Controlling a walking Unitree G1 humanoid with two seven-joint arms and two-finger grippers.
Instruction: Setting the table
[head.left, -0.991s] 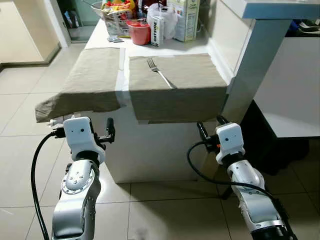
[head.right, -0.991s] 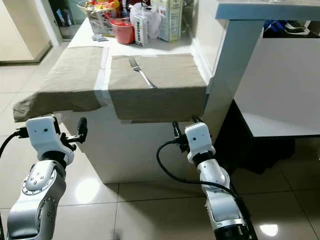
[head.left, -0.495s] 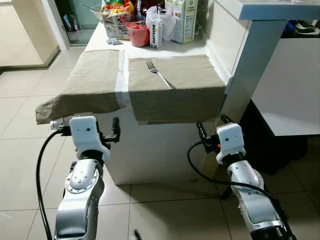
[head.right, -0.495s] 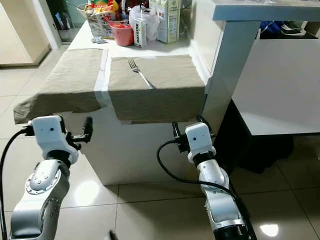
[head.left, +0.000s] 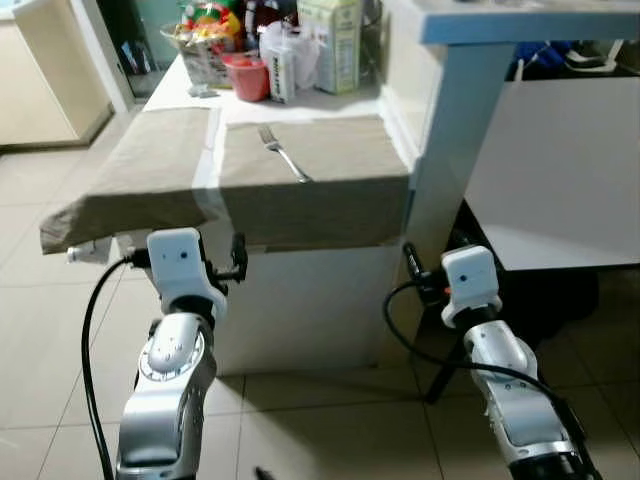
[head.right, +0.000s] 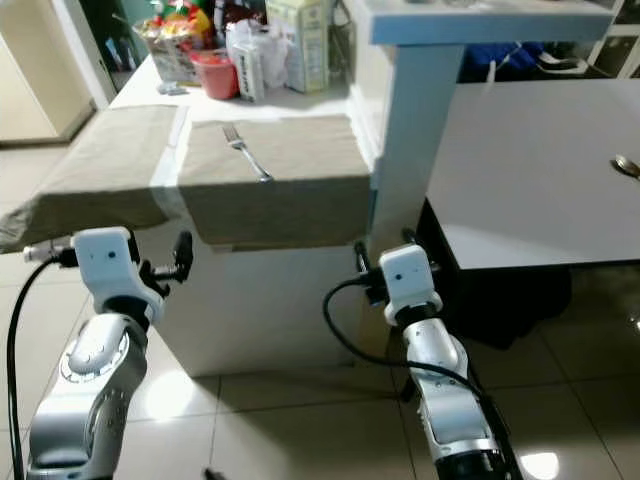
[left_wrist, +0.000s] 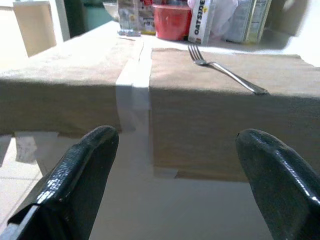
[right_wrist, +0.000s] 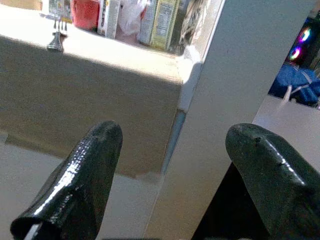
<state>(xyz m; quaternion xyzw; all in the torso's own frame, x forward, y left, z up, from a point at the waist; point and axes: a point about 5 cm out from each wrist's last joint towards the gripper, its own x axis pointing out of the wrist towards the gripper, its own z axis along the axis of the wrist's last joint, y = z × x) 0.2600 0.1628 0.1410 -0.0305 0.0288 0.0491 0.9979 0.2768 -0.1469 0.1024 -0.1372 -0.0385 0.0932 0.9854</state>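
1. The view has swung toward 3 o'clock since a second ago (camera motion, not the objects); a second white surface with a spoon (head.right: 627, 166) on it now shows.
2. Fork (head.left: 284, 153) lies unmoved on the right-hand placemat (head.left: 330, 160) on the counter (head.left: 300, 100), at 12 o'clock.
3. Left end effector (left_wrist: 175, 165) and right end effector (right_wrist: 170, 165) both spread wide, empty, in front of the counter edge.
4. Judgement: the robot is turning to fetch the next utensil.

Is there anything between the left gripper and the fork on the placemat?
Nothing stands between them, the left gripper is in front of the table edge, with a clear view of the fork over the edge of the placemat.
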